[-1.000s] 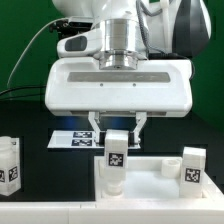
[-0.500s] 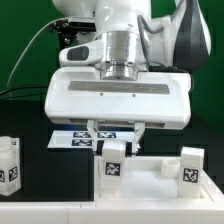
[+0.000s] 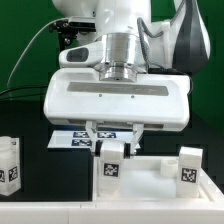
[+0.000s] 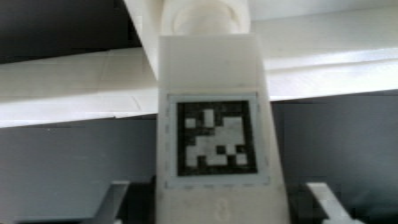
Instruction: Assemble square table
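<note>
A white leg (image 3: 112, 166) with a black-and-white tag stands upright on the white square tabletop slab (image 3: 150, 182) at its corner on the exterior view's left. My gripper (image 3: 116, 138) hangs tilted over it, its fingers straddling the leg's top. In the wrist view the leg (image 4: 214, 120) fills the middle, with a finger on each side (image 4: 118, 200), and my gripper (image 4: 217, 205) is closed on it. The slab's rim (image 4: 71, 90) runs behind the leg. A second leg (image 3: 190, 166) stands on the slab at the exterior view's right.
A third loose leg (image 3: 10, 166) stands on the black table at the exterior view's left. The marker board (image 3: 70, 138) lies behind the slab, under my hand. A black cable hangs at the back left against the green wall.
Since a second ago my hand has moved down slightly. The leg between the fingers now sits lower and slightly to the exterior view's left. The last half second shows almost no motion.
</note>
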Motion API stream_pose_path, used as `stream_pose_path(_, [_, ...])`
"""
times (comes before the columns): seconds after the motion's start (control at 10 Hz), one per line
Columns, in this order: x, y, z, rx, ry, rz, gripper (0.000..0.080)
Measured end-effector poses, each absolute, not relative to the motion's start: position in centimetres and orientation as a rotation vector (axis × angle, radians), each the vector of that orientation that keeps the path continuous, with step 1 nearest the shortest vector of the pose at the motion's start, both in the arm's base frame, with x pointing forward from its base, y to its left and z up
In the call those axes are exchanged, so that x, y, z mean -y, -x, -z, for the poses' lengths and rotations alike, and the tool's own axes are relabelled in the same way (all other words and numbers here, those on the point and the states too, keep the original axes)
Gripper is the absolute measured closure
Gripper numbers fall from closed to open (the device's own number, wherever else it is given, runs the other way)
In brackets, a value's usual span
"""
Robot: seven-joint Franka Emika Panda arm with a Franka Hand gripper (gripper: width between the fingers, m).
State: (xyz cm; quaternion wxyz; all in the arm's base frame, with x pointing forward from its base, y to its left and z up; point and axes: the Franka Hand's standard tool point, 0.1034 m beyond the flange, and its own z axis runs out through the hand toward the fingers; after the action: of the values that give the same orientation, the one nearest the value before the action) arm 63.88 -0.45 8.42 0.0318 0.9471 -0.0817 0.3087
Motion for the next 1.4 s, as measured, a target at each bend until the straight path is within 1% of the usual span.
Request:
stream_pose_path(0.1, [0.5, -63.9, -8.4, 0.251, -2.917, -0.95, 0.0332])
stream_pose_path(0.2, [0.5, -63.9, -8.4, 0.251, -2.917, -0.949, 0.0214])
stream_pose_path(0.3, [0.5, -63.8, -8.3, 0.251, -2.917, -0.949, 0.0214])
stream_pose_path(0.4, [0.5, -63.8, -8.3, 0.251, -2.917, -0.948, 0.0163])
stream_pose_path(0.5, [0.5, -63.8, -8.3, 0.251, -2.917, -0.948, 0.0154])
stream_pose_path(0.7, [0.5, -63.8, -8.3, 0.251, -2.918, -0.947, 0.0154])
stream_pose_path(0.8, [0.1, -63.6, -8.0, 0.265, -2.951, -0.902, 0.0151])
stream_pose_path(0.9, [-0.9, -63.3, -8.7, 0.295, -3.036, -0.802, 0.0151])
stream_pose_path(1.0, [-1.4, -62.9, -9.6, 0.317, -3.075, -0.761, 0.0151])
stream_pose_path(1.2, [-2.1, -62.1, -9.6, 0.365, -3.141, -0.655, 0.0151])
stream_pose_path(1.4, [-2.0, -62.1, -9.4, 0.366, -3.137, -0.656, 0.0151])
